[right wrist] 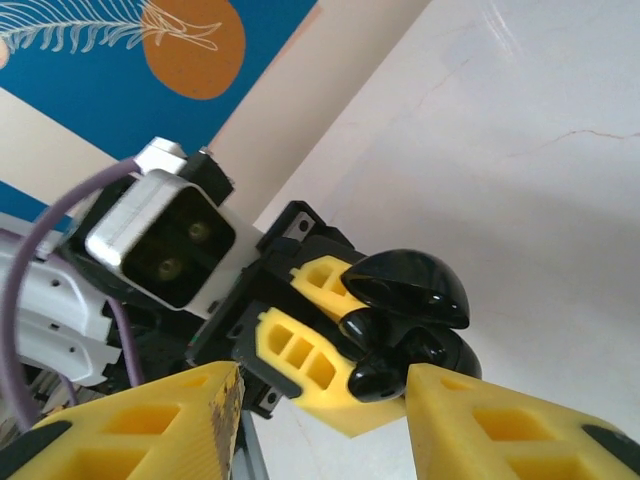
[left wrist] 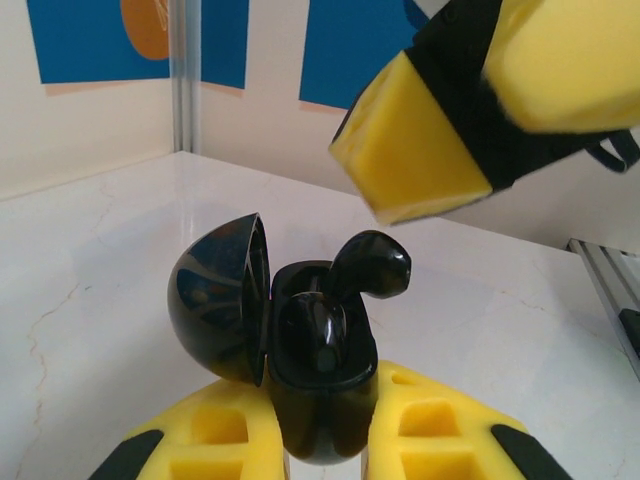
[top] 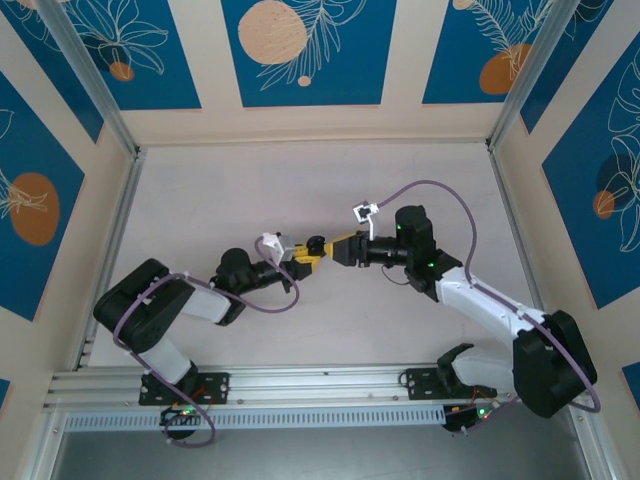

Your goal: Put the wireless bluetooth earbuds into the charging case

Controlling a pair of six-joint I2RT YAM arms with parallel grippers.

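Observation:
My left gripper [left wrist: 325,440] is shut on the black charging case [left wrist: 320,400], which it holds upright above the table with its lid [left wrist: 215,300] swung open to the left. One black earbud [left wrist: 312,335] sits in a pocket. A second black earbud [left wrist: 372,265] pokes out of the case top, tilted and not seated. My right gripper [right wrist: 325,400] is open, with its jaws apart above that protruding earbud [right wrist: 378,378] and the case [right wrist: 445,345]. In the top view the two grippers meet at the case [top: 316,245] over mid-table.
The pale marble table [top: 330,180] lies bare round the arms. Metal frame rails [top: 110,250] and blue patterned walls [top: 300,50] enclose it. A right gripper finger [left wrist: 415,150] hangs close above the case in the left wrist view.

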